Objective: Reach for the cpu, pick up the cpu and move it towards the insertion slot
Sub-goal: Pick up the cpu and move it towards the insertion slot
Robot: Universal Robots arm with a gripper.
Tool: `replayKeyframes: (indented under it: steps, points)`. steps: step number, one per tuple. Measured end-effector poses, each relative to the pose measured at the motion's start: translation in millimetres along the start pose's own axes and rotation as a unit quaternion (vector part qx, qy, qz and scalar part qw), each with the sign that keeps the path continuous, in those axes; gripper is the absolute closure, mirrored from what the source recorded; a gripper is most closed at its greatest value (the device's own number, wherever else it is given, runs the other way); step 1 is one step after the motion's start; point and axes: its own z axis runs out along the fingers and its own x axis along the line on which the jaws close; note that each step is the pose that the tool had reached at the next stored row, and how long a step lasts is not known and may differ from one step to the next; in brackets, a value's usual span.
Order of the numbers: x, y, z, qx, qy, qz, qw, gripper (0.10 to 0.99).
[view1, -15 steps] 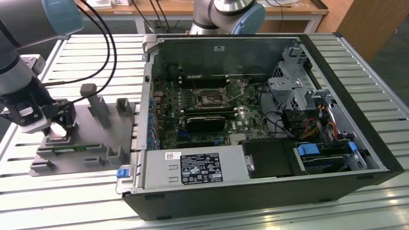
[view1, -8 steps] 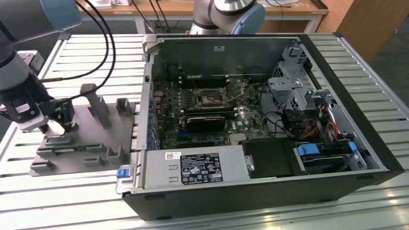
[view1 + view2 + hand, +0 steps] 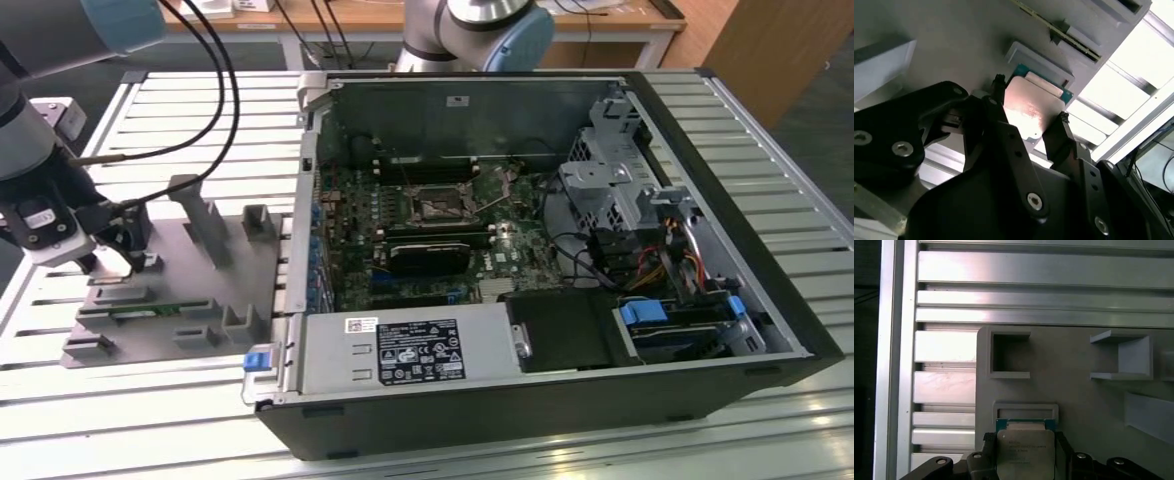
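1. The gripper (image 3: pixel 118 265) is low over the grey fixture (image 3: pixel 200 300) at the exterior view's left, on the slatted counter (image 3: pixel 174 120). Its jaws are closed against two opposite edges of the cpu (image 3: pixel 1031 107), and neither wrist view shows a gap at either side.
2. The cpu lies flat, close against the raised wall of its nest (image 3: pixel 1025 410) on the fixture. I cannot tell whether it has left the surface yet.
3. The step in hand looks like the pick-up. The hold is on thin edges only, so the grip should be firm but not harsh.
4. A good lift goes straight up, with the chip level, until its rim clears the nest wall. Any sideways pull before that could snag a corner or twist the chip in the jaws.
5. The fixture's upright posts (image 3: pixel 207 225) stand near the gripper, so height comes before travel.
6. The insertion slot (image 3: pixel 438 203) sits well apart, inside the open computer case (image 3: pixel 727 130).
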Motion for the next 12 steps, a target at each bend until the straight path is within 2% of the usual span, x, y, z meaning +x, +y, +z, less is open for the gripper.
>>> replayKeyframes:
  steps: [12]
  points:
    - [-0.1,0.6,-13.3,0.0,-0.0001,0.0,1.0,0.541]
